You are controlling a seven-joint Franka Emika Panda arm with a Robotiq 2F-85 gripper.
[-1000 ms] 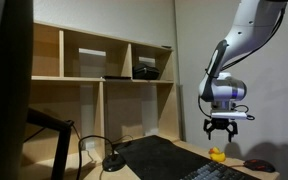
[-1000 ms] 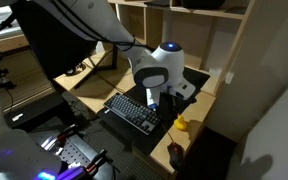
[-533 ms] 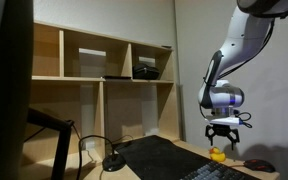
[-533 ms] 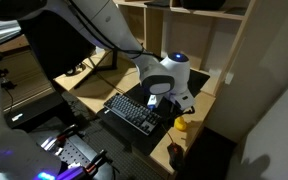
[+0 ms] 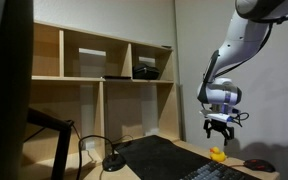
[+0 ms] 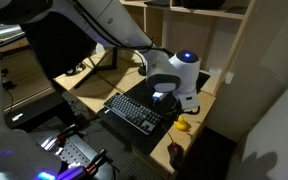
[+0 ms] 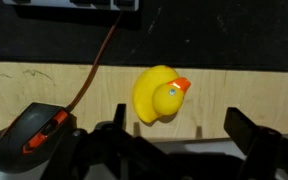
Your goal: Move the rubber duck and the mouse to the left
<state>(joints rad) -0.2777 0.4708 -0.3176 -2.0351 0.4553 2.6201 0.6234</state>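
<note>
The rubber duck [image 7: 159,94], yellow with an orange beak, lies on the wooden desk; it also shows in both exterior views [image 5: 217,154] [image 6: 182,124]. The mouse [image 7: 32,136], dark with orange marks and a cable, sits near the duck; it also shows in both exterior views [image 5: 260,164] [image 6: 174,151]. My gripper [image 7: 179,125] is open and empty, hovering just above the duck, with its fingers apart [image 5: 219,129] [image 6: 167,100].
A dark keyboard [image 6: 133,112] lies on a black mat [image 7: 184,40] beside the duck. A black round base with a cable [image 5: 113,163] stands on the desk. Wooden shelves [image 5: 104,70] rise behind. A monitor [image 5: 6,90] blocks the near side.
The gripper has moved sideways over the desk toward the duck. The duck and the mouse have not moved.
</note>
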